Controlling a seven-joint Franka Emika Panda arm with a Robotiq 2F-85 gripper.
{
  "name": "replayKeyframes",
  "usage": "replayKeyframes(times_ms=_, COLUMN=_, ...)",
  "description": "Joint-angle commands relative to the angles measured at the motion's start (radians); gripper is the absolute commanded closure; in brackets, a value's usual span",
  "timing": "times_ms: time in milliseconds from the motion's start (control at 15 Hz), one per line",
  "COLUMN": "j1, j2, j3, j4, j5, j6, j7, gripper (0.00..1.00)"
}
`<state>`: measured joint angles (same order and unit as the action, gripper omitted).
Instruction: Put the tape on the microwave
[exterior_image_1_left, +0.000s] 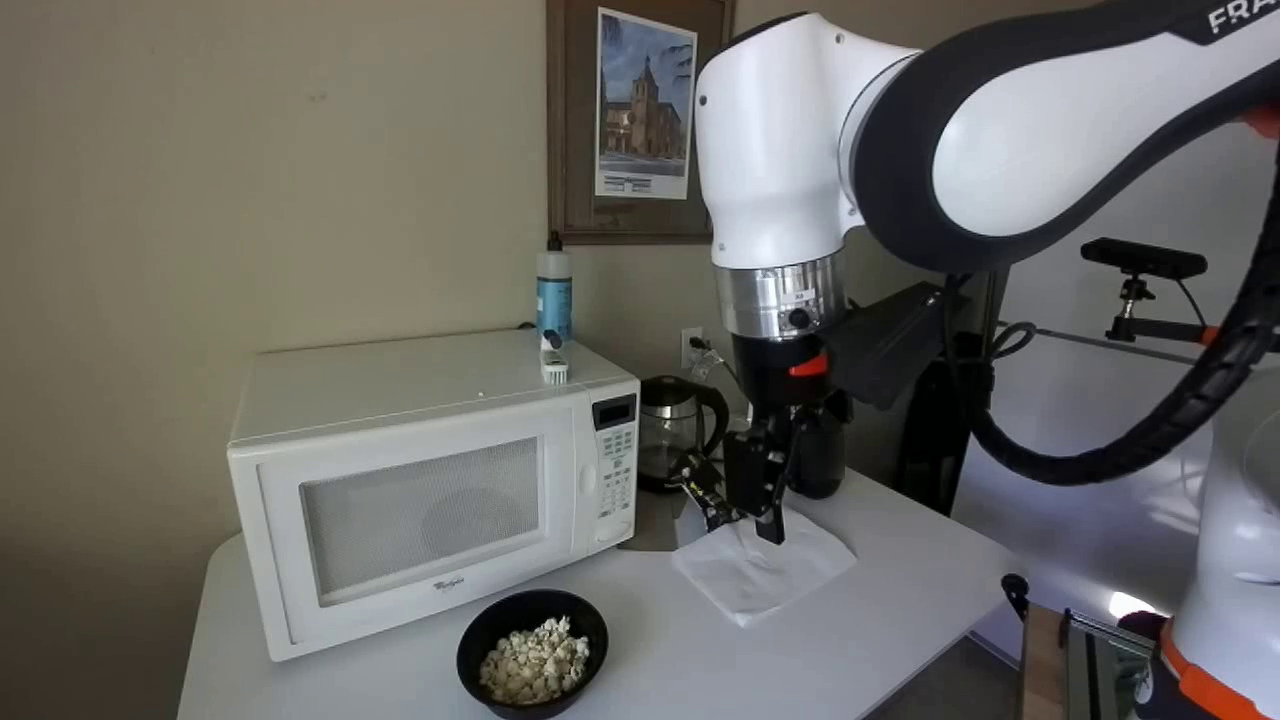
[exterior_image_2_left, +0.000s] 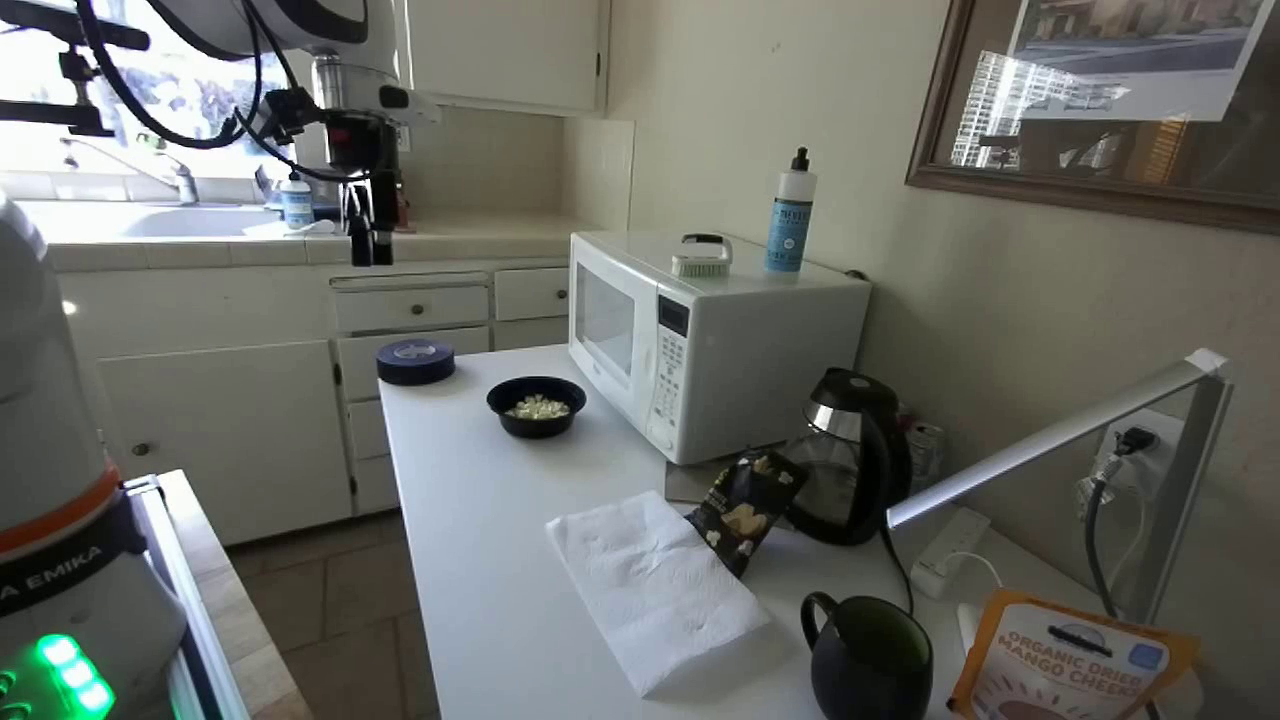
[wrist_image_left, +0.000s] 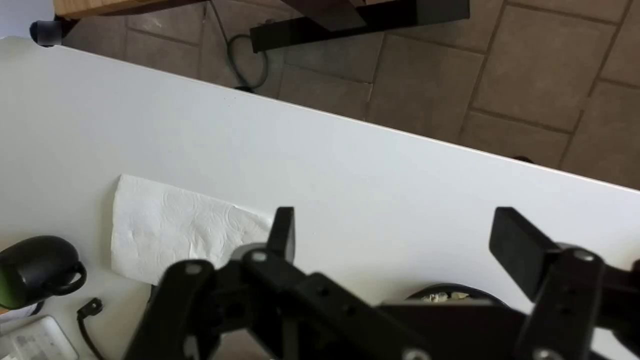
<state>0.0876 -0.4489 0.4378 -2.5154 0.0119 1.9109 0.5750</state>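
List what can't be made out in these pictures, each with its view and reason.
In the wrist view: most of the popcorn bowl, behind the gripper.
In an exterior view: markings on the tape, too small to read.
In an exterior view: base of the mug, past the bottom edge.

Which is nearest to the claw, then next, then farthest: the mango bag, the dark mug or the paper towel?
Nearest the claw first, in an exterior view:
1. Paper towel, on the white table.
2. Dark mug, right of the towel.
3. Mango bag, right of the mug, farthest.
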Motion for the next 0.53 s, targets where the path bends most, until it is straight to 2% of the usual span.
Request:
replayKeyframes(times_ms=0, j1=0.045, j2=0.05, j3=-0.019, j4=0.018, j5=0.0, j6=0.041, j7=0.025, gripper=0.0)
replayKeyframes(times_ms=200, j1=0.074, j2=0.13, j3=0.002, j4=0.038, j5=0.02, j6=0.151, j7=0.054, gripper=0.0)
replayKeyframes(times_ms=467, j1=0.101, j2=0.321, j3=0.033, j4=0.094, j5=-0.003, j6=0.345, j7=0.185, gripper=0.0)
